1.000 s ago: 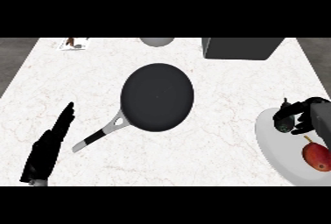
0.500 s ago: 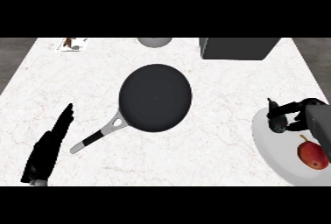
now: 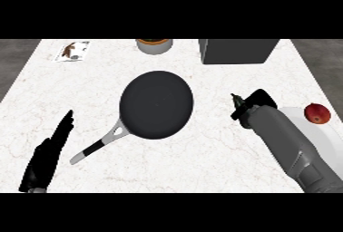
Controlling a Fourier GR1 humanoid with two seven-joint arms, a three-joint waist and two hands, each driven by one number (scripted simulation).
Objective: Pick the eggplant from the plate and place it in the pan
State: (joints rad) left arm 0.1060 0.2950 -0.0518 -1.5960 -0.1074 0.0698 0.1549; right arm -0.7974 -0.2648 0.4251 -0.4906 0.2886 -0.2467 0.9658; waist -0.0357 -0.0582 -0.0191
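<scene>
- Resting at seven o'clock, the left hand [image 3: 48,156] lies released, fingers straight.
- The black frying pan [image 3: 157,105] sits at centre, nothing in it.
- At three o'clock the right hand [image 3: 245,107] looks curled, grasping the eggplant.
- A red fruit [image 3: 317,113] sits on the white plate [image 3: 325,134].
- Judged: carry step; next, reach over the pan toward nine o'clock.

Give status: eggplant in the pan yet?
No: the pan is empty; a red round item, the only thing showing on the plate, lies there. The right hand is between plate and pan; it holds the eggplant. The left hand rests open, lower left. Left: placement in the pan.
</scene>
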